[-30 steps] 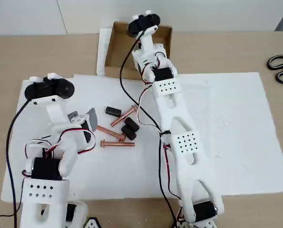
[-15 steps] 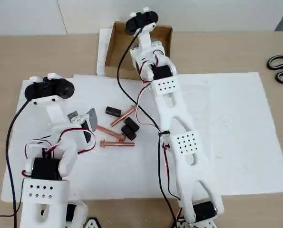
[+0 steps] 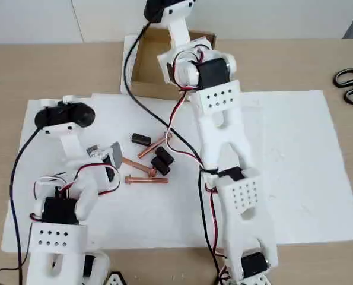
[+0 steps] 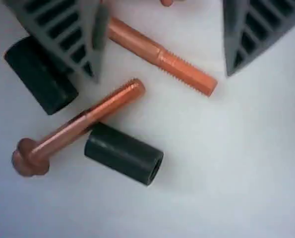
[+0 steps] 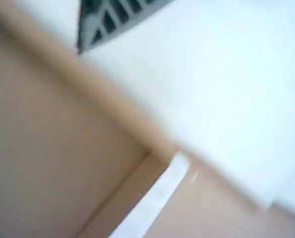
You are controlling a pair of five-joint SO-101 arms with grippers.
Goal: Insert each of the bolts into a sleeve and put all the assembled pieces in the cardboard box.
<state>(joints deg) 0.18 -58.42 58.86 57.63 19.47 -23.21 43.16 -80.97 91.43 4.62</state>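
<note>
Copper-coloured threaded metal bolt [image 4: 159, 57] lies between the spread jaws of the left gripper [image 4: 160, 73]; an off-centre close may roll it away. The right gripper [image 5: 118, 19] holds nothing.

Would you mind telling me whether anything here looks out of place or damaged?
Nothing looks damaged or spilled. The bolts and sleeves lie loose in a jumble on the white sheet, none joined. One stray item: scissors on the bare table, far right.

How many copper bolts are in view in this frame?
3. One slanted copper-coloured metal bolt uppermost in the high view, a second below it, a third lying level lowest. An arm covers part of the cardboard box, so more may be hidden.
</note>
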